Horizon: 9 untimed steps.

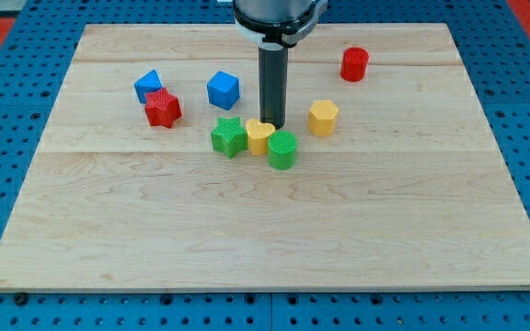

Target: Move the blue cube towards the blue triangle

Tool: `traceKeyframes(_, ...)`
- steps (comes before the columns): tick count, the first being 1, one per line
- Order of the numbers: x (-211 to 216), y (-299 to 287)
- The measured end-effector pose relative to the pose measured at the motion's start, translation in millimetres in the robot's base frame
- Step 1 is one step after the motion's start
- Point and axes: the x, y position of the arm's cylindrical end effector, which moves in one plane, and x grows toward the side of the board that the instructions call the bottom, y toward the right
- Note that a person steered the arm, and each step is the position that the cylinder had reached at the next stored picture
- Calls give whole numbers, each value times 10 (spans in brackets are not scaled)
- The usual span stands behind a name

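The blue cube point(223, 90) sits on the wooden board point(265, 230) left of the rod. The blue triangle point(147, 85) lies further to the view's left, touching the red star point(163, 108) just below it. My tip point(272, 124) is right of the blue cube and apart from it, just above the yellow heart point(259, 136). The rod comes down from the view's top centre.
A green star point(229, 136), the yellow heart and a green cylinder point(282, 150) form a tight cluster below my tip. A yellow hexagon point(322, 118) sits to the right of my tip. A red cylinder point(354, 64) stands at upper right.
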Motion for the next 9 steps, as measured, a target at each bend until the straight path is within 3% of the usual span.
traceKeyframes(3, 125, -459)
traceKeyframes(7, -632, -971)
traceKeyframes(8, -664, -804)
traceKeyframes(9, -402, -775)
